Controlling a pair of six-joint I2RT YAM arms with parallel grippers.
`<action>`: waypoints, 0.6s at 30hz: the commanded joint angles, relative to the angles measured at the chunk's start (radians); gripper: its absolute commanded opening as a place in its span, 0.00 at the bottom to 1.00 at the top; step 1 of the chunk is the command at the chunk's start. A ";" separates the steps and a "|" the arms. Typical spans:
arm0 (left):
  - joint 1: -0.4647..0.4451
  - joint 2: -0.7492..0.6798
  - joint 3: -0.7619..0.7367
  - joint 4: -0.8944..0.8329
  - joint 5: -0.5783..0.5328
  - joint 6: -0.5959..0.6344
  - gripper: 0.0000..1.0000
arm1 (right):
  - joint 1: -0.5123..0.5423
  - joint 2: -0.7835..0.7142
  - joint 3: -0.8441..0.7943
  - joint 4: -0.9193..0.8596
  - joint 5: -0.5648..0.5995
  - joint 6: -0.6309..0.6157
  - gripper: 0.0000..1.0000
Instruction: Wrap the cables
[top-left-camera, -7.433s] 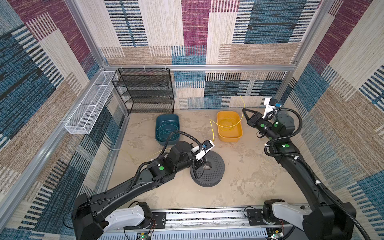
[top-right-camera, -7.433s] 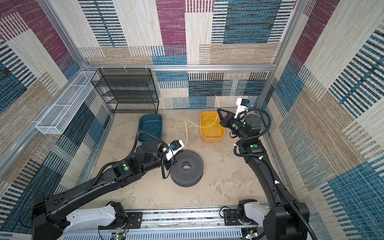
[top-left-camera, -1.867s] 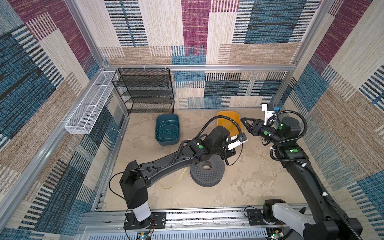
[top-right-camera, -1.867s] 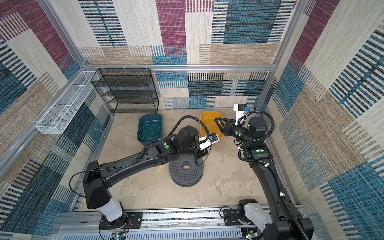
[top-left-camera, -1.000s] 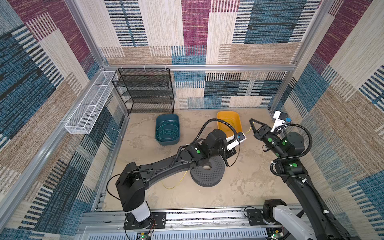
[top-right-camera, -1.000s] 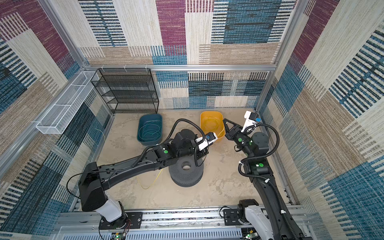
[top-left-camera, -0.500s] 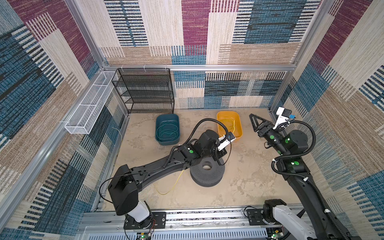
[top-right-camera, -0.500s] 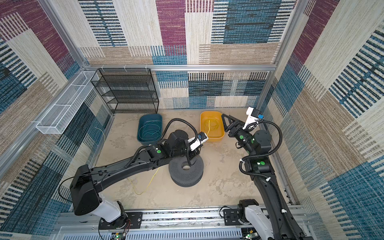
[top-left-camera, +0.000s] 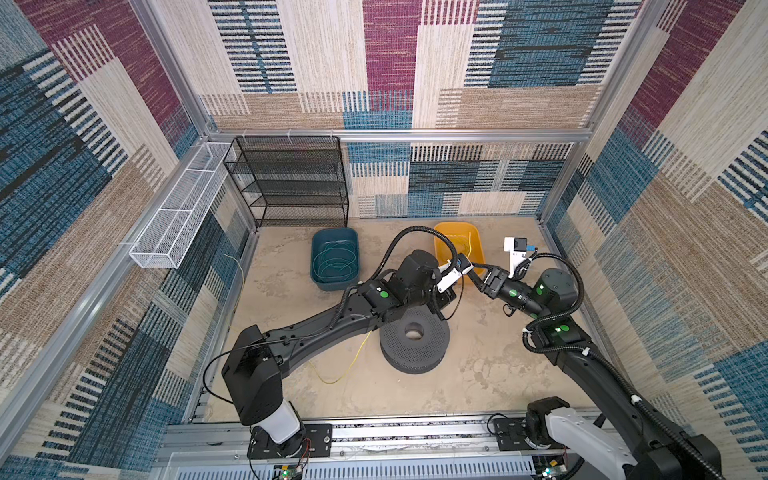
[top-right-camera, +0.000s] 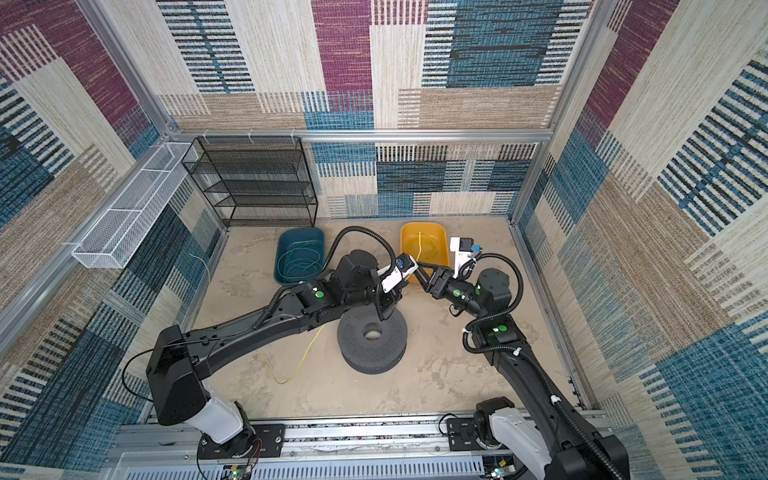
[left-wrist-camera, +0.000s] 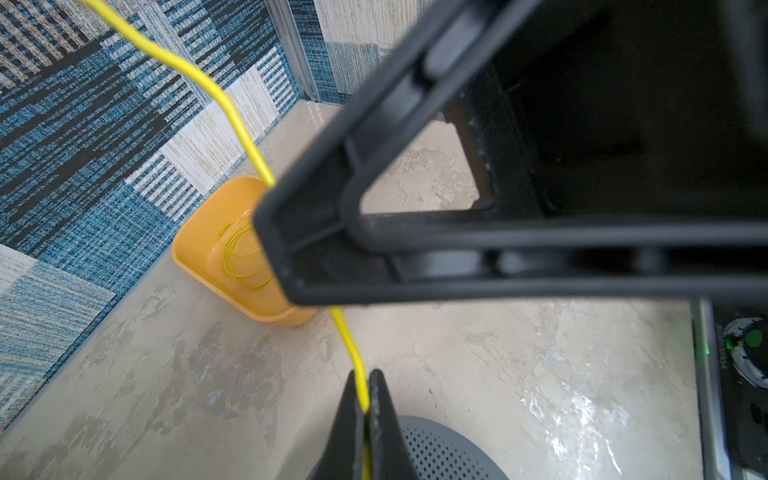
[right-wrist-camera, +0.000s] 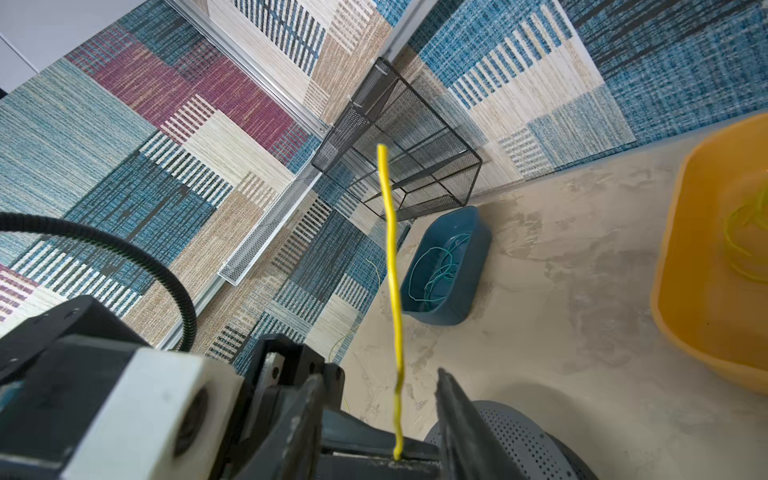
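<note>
My left gripper (left-wrist-camera: 362, 376) is shut on a thin yellow cable (left-wrist-camera: 232, 112) just above the dark perforated spool (top-left-camera: 415, 345). From those jaws the cable (right-wrist-camera: 392, 257) rises to a free end. My right gripper (right-wrist-camera: 380, 374) straddles it, open, with a gap on both sides. In both top views the right gripper (top-left-camera: 476, 277) (top-right-camera: 422, 272) meets the left one in front of the yellow bin (top-left-camera: 446, 232). The rest of the cable (top-left-camera: 349, 365) trails under the left arm onto the floor. More yellow cable (left-wrist-camera: 241, 253) lies coiled in the yellow bin (left-wrist-camera: 195, 249).
A teal bin (top-left-camera: 320, 249) holding teal wire loops stands left of the yellow bin. A black mesh shelf (top-left-camera: 291, 178) is at the back left and a white wire basket (top-left-camera: 178, 216) hangs on the left wall. The left arm stretches diagonally across the floor.
My right gripper came down from the back right toward the left gripper, and its opened jaws now sit around the cable. The left gripper opened and shut again on the cable.
</note>
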 joint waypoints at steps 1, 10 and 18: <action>0.001 0.002 0.019 -0.006 0.012 -0.018 0.00 | 0.007 0.024 -0.005 0.077 -0.015 0.033 0.20; 0.001 0.015 0.032 -0.010 0.029 -0.013 0.00 | 0.009 0.022 0.030 0.046 0.019 0.014 0.00; 0.001 -0.118 -0.060 -0.027 -0.095 -0.074 0.99 | -0.028 -0.002 0.115 -0.121 0.191 -0.104 0.00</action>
